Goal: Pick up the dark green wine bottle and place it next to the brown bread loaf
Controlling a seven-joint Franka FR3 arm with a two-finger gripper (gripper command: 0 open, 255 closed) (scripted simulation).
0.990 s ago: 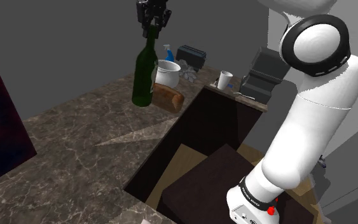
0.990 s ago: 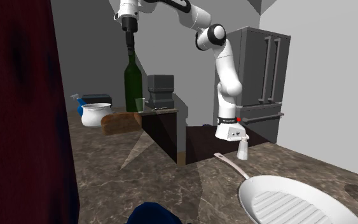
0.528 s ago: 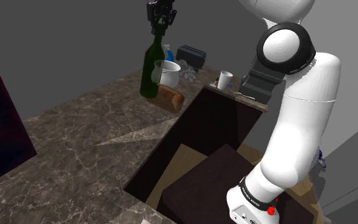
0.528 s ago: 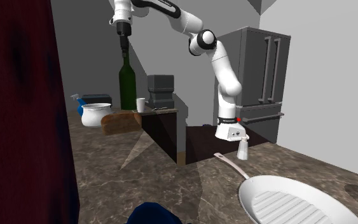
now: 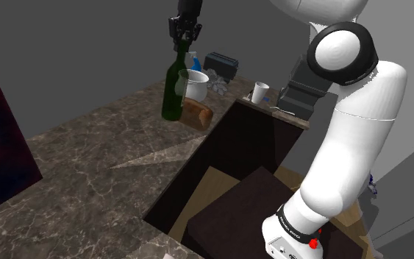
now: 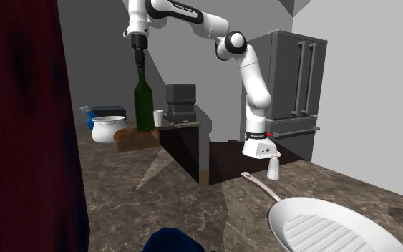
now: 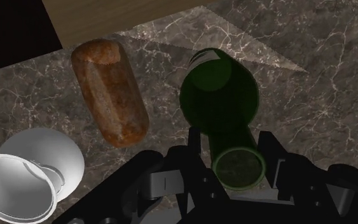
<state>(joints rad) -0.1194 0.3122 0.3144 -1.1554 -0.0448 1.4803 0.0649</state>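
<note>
A dark green wine bottle (image 5: 174,88) hangs upright beside the brown bread loaf (image 5: 198,114) above the marble counter (image 5: 102,169), on the loaf's side toward the shoulder view's left. My gripper (image 5: 183,40) comes straight down from above and is shut on the top of its neck. Looking down the wrist view, the black fingers clasp the neck of the bottle (image 7: 219,95), and the loaf (image 7: 110,89) lies close alongside. Across the room, the second exterior view shows the bottle (image 6: 144,107) right behind the loaf (image 6: 137,137), with the gripper (image 6: 139,63) on its top. The base does not rest on the counter.
A white pot (image 5: 194,84) and a blue spray bottle (image 5: 195,60) stand just behind the loaf. A white cup (image 5: 260,92) and a dark machine (image 5: 301,88) sit further to the shoulder view's right. The counter's edge drops off beside the loaf. A pan (image 6: 328,229) lies near the second camera.
The gripper carried the bottle toward the shoulder view's right, over to the loaf, and lowered it; the arm's elbow swung as well. The loaf and pot stayed put.
</note>
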